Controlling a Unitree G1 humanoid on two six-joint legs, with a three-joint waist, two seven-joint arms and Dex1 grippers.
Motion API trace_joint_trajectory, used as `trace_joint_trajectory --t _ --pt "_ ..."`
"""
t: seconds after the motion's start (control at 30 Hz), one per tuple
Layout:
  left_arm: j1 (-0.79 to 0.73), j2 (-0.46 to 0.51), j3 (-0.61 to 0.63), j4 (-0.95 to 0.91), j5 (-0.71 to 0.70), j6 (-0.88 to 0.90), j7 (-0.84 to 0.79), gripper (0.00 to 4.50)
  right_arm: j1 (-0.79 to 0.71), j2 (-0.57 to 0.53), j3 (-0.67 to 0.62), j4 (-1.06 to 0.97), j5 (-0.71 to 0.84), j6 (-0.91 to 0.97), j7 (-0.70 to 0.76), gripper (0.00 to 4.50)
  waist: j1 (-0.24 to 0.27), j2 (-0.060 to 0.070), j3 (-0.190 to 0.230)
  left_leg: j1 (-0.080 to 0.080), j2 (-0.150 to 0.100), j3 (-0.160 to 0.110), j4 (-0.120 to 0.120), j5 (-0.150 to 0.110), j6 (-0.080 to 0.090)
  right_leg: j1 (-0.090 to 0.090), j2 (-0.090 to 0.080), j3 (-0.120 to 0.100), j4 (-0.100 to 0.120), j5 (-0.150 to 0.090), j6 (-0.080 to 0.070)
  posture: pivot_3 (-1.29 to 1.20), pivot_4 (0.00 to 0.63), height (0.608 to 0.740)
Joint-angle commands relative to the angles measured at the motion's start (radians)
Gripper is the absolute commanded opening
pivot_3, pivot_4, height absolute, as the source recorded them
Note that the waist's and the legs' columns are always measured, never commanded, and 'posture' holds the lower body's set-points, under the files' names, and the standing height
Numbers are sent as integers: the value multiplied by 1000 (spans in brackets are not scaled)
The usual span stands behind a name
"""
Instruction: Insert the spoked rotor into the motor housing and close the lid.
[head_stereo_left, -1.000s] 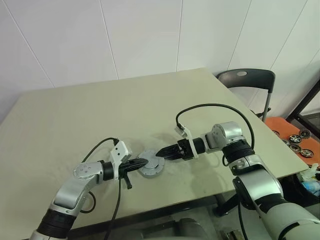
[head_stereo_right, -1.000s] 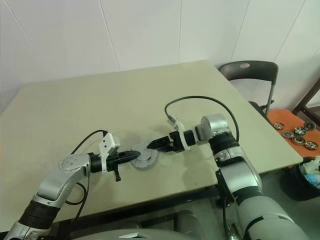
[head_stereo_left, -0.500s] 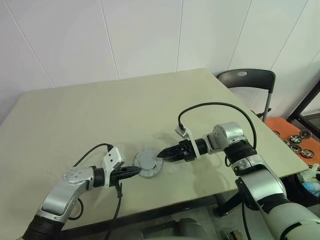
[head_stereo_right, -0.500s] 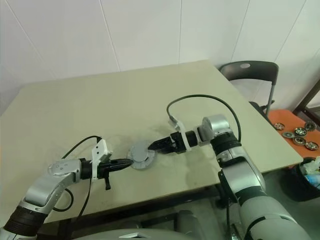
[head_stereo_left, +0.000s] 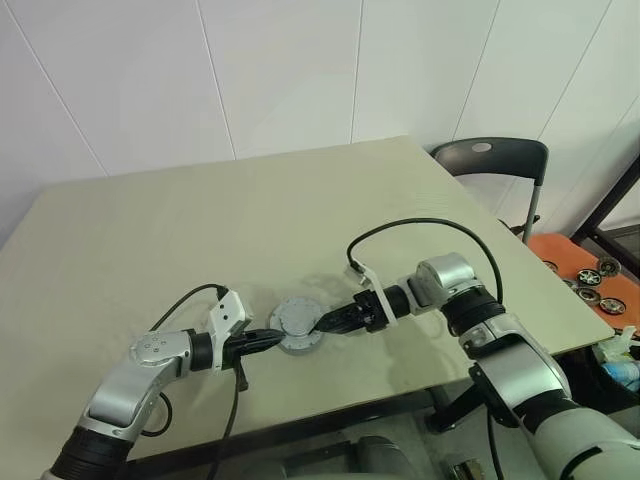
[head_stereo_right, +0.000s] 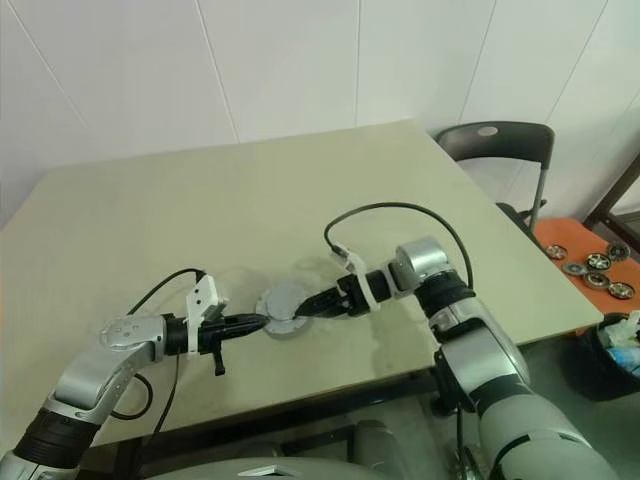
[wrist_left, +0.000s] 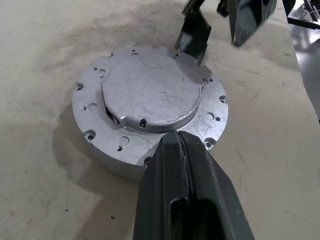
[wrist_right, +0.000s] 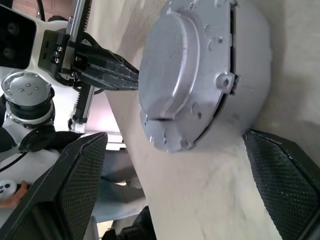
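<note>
Left arm's pulled back off the lid (wrist_left: 152, 90) since a second ago; its tip used to lie across the disc, now the left gripper (head_stereo_left: 268, 341) sits clamped shut with nothing in it, tip just touching the rim of the motor housing (wrist_left: 100, 150) at about 8 o'clock of it in the head view; right gripper (head_stereo_left: 325, 322) has dropped a bit lower, fingers spread wide at the housing's 3 o'clock side, one tip against the top, not holding anything; lid's already on the housing but not fully seated, so I'd guess the spoked rotor is inside, can't see it though; the whole unit rests near the front middle of the table (head_stereo_left: 200, 230); looks like solid scratched metal, so I'd say heavy, stiff and a bit slick; best hold is probably across the cylindrical side wall, not the thin lid edge; chair (head_stereo_left: 495, 160) way off at 2 o'clock.
</note>
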Motion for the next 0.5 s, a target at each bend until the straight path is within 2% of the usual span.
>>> trace_joint_trajectory --t 0.03,0.5 --pt "7 2 -21 28 26 12 8 0 -15 32 -40 3 10 -17 -17 4481 0 0 0 0 0 0 0 0 0 0 0 0 0 0 0 0 0 740" --pt "-20 -7 -26 52 30 3 9 0 -15 103 -132 60 2 -58 -110 4481 -3 0 0 4 0 0 3 0 0 4 1 0 1 1 -2 0 0 740"
